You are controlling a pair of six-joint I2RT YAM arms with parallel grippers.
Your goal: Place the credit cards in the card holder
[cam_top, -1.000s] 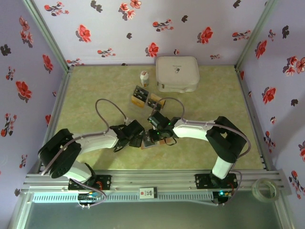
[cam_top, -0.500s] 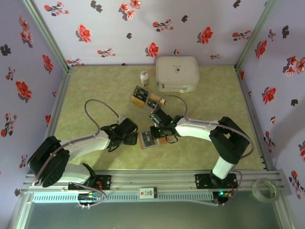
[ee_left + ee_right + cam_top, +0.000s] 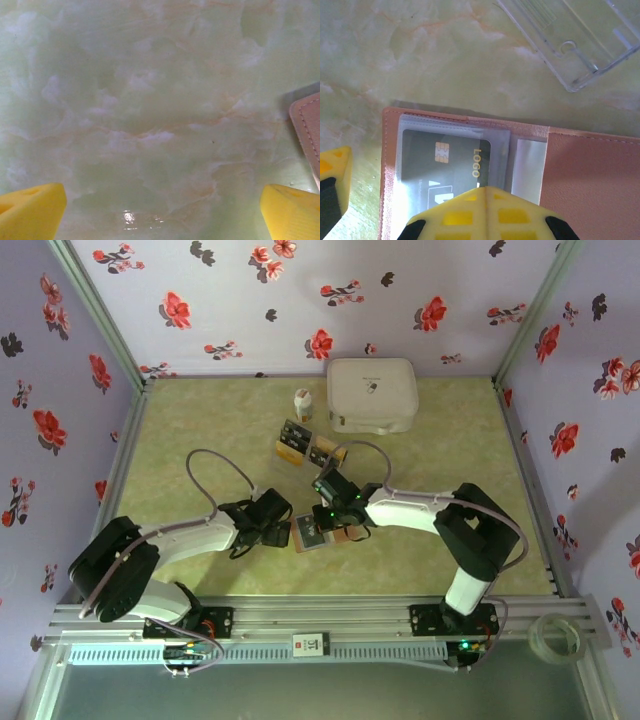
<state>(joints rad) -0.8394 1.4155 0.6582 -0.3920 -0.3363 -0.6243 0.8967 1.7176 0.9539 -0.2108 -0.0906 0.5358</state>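
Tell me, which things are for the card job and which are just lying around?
For the job: credit cards on the table, one black card already in the card holder.
Just lying about: white case, small white bottle.

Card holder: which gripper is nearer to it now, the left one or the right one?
Right. The right gripper, shut, hangs directly over the open card holder. The left gripper, open, is beside the holder's edge, over bare table.
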